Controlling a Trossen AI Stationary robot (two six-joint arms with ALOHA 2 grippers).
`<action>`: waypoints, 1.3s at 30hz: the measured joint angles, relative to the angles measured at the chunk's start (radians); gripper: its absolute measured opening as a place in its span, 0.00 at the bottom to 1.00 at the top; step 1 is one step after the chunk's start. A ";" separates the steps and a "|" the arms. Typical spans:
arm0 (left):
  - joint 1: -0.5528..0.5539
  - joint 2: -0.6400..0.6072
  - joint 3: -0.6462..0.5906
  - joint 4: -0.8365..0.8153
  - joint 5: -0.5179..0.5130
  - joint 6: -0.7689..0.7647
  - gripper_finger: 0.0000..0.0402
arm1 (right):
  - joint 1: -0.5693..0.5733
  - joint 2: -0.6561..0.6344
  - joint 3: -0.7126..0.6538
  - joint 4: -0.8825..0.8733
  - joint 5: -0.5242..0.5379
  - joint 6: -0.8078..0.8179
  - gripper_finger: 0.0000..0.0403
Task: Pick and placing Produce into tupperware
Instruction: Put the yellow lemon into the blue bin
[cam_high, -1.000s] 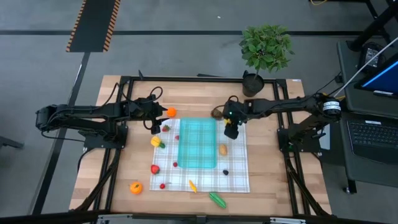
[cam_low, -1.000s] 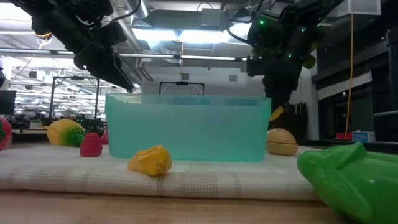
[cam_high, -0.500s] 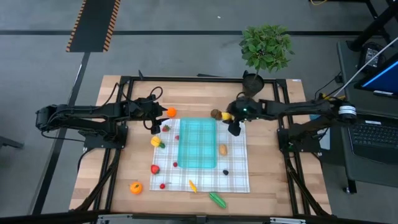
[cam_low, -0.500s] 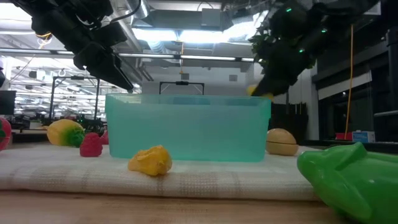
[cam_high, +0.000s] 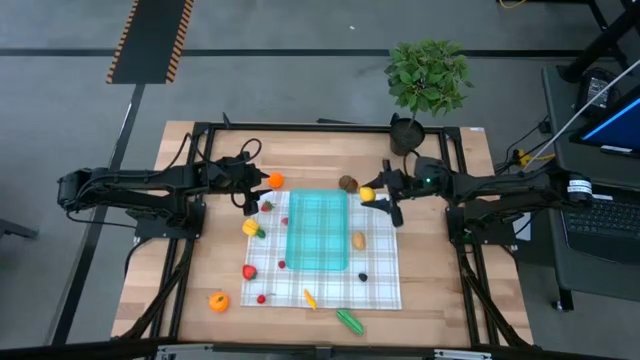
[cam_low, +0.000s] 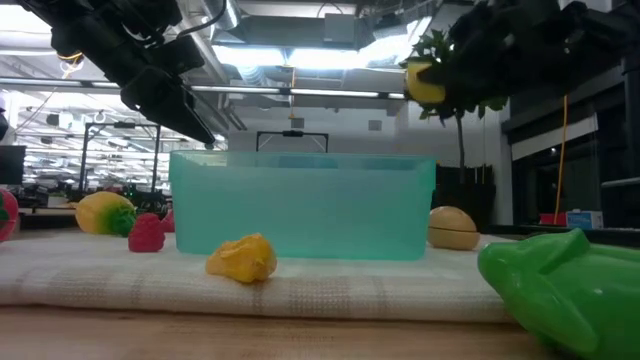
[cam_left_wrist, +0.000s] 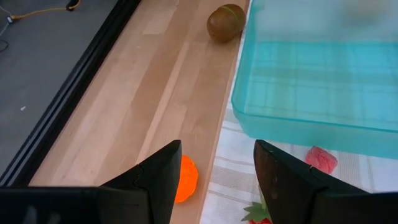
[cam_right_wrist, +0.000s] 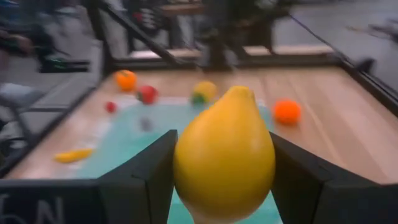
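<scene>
High view | right end effector (cam_high: 372, 195) clamps a yellow lemon (cam_high: 366, 194), arm stretched level beside the tupperware (cam_high: 317, 229) | left end effector (cam_high: 247, 203) – fingers parted, empty – angled down near the orange (cam_high: 275, 180)

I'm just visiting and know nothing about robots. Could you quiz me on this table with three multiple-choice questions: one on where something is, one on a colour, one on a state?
1. Where is the brown fruit?
A. On bare wood by the tupperware
B. Inside the tupperware
C. In the plant pot

2. What colour is the piece in the right gripper?
A. Red
B. Yellow
C. Green

3. The left gripper is:
A. Holding an orange
B. Holding a strawberry
C. Open, empty

Answers: 1 A, it lies off the cloth; 2 B, a yellow lemon sits between its fingers; 3 C, nothing between its fingers.
</scene>
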 joint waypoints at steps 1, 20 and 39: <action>0.000 0.000 0.000 0.000 0.000 0.000 0.48 | 0.000 0.000 -0.004 0.015 -0.023 0.000 0.52; 0.000 0.000 0.000 0.002 0.000 0.000 0.48 | 0.005 0.077 0.002 0.056 0.279 0.033 0.52; 0.000 0.000 0.000 -0.002 0.000 0.009 0.48 | 0.004 0.382 0.523 -0.539 0.174 -0.056 0.52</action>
